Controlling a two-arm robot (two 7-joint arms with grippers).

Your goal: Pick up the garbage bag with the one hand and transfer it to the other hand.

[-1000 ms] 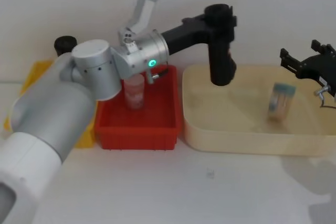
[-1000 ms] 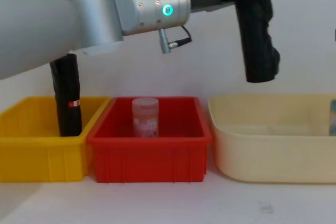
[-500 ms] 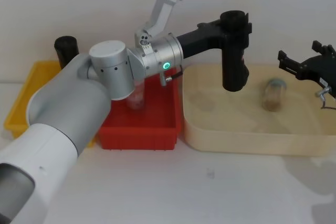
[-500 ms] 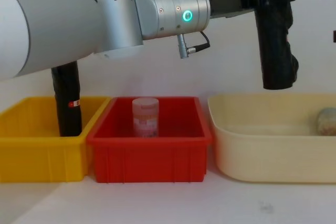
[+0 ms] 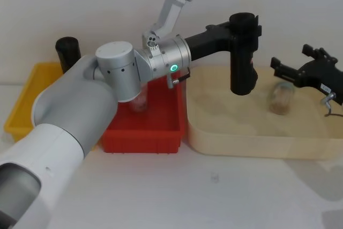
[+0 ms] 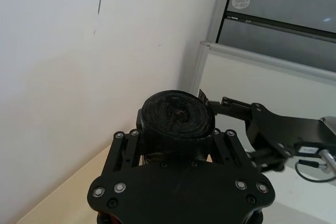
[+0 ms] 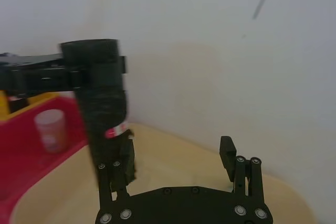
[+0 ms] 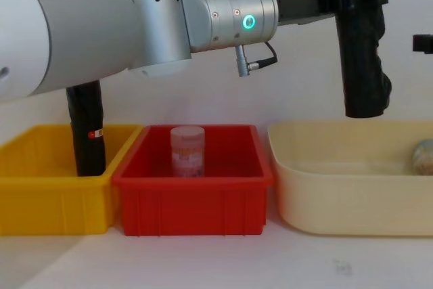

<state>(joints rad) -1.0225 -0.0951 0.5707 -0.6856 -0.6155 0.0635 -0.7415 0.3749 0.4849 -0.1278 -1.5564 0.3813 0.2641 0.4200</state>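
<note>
Head view: left gripper [image 5: 242, 28] clamped on the upper end of the garbage bag [image 5: 243, 65]. The roll is upright, hanging below the jaws over the beige tub [image 5: 241, 146]. Right gripper [image 5: 290, 60] sits level with the bag on its far side from the left arm, near but apart, fingers spread wide and empty. A small jar [image 5: 281, 98] lies in the tub under the right gripper. Left wrist view: the roll's coiled end face sits between the jaws, glossy wrinkled black film wound in layers, with the right gripper just beyond it. Right wrist view: two slim black fingers stand wide, with the bag ahead of them, off toward one finger and not between them. Chest view: the bag is a thick matte cylinder, lumpy at its lower end, which hangs about level with the tub rim. Below the left arm, back from the gripper, a hard plastic red bin [image 8: 193, 201] holds a translucent jar [image 8: 187, 150]. A yellow bin [image 8: 47, 208] holds a thinner black roll [image 8: 86, 130]. Progress: pick-up looks done. Left to do: close the gap, right gripper grips, left gripper lets go.
</note>
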